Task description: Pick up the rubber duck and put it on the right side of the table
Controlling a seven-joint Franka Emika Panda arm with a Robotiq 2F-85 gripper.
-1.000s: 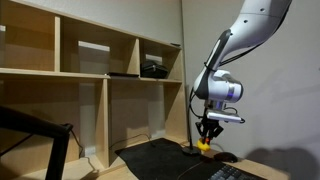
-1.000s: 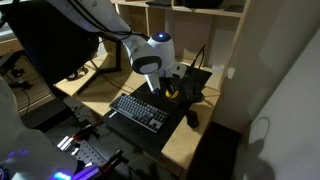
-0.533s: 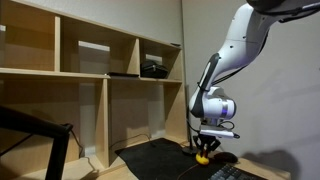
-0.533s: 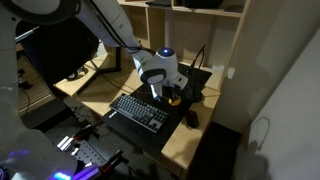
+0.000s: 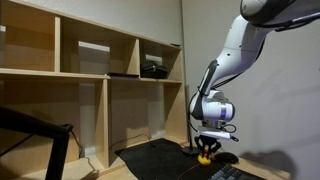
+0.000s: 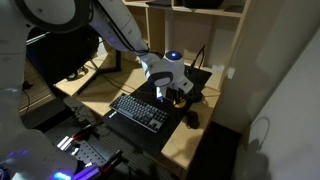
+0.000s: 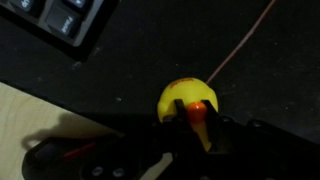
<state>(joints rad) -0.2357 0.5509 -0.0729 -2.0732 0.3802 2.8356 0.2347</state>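
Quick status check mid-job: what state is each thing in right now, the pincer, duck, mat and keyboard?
pincer: shut on the rubber duck, pointing down, low over the black mat.
rubber duck: held at the fingertips; contact with the mat cannot be told.
black mat: lying flat on the table.
keyboard: flat on the mat, apart from the duck.
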